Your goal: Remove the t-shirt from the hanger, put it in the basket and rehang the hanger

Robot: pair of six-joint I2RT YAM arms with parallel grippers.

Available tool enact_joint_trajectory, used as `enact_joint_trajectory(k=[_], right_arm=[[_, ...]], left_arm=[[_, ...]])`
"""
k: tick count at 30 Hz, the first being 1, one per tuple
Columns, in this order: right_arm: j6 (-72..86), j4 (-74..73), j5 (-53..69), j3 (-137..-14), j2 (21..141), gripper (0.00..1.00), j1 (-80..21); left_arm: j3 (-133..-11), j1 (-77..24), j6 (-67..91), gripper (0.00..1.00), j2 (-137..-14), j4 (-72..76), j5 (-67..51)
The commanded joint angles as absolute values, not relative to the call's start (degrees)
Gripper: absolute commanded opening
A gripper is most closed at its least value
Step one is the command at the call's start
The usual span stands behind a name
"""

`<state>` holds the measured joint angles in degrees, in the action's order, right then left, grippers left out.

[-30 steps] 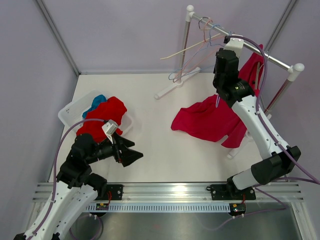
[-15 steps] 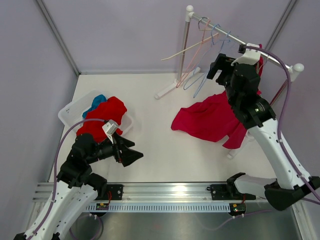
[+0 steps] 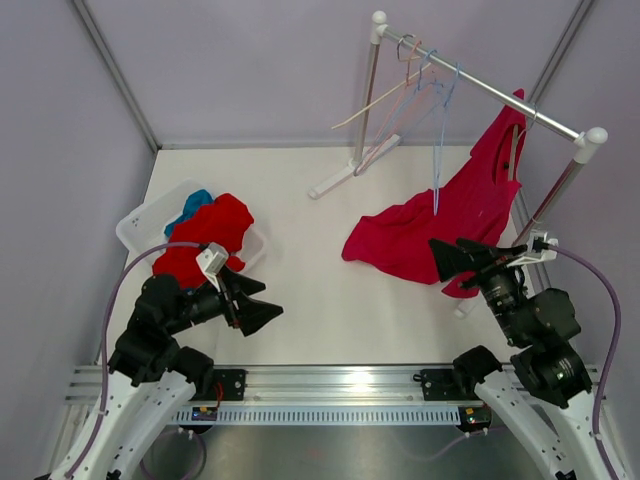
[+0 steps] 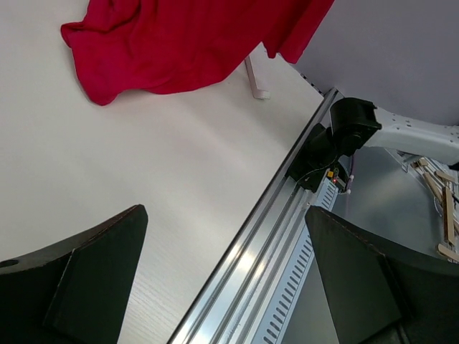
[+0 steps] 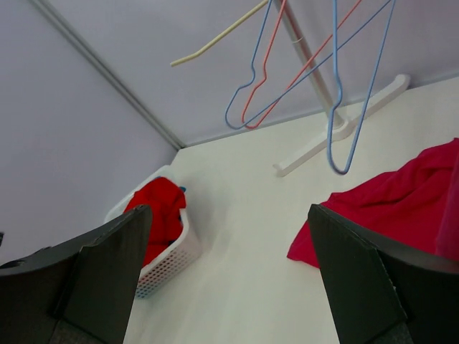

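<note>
Q. What differs from a second ago?

A. Your right gripper [image 3: 442,262], then up at the rail [image 3: 480,88], is now drawn back toward its base, still high, jaws spread and empty. The blue hanger [image 3: 437,150] hangs bare, so that release appears done. Your left gripper [image 3: 268,300] is likewise spread, holding nothing.

Q. And the t-shirt?

A. The t-shirt [image 3: 415,235] lies half on the table [image 3: 320,310]. Its long axis slants from the crumpled end at table centre up to the rail's right end, where it looks still caught. You likely have that end left to free.
</note>
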<state>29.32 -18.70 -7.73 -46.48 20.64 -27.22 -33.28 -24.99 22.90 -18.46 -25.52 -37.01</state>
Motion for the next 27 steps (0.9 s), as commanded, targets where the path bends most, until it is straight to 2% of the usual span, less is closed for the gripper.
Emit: enact_joint_trajectory(k=[1,7,13,27], right_arm=[[34.4,-18.6,-2.1,-39.9,12.3,1.0,-27.7],[34.5,-20.6,-0.3,-37.2,1.9,1.0,-27.8],[34.0,-25.7,1.1,-37.3,-3.2,0.99,-27.7],[32.8,-30.8,5.2,-37.3,-6.0,0.99,-27.7]], left_arm=[[-34.3,-24.5,22.6,0.99,-17.9,-23.1,-35.9],[-34.4,-24.2,21.6,0.99,-15.8,-23.1,-33.4],[-34.3,-24.2,21.3,0.99,-14.3,-23.3,-29.7],[-35.9,-24.2,20.7,0.99,-16.6,-23.2,-26.4]])
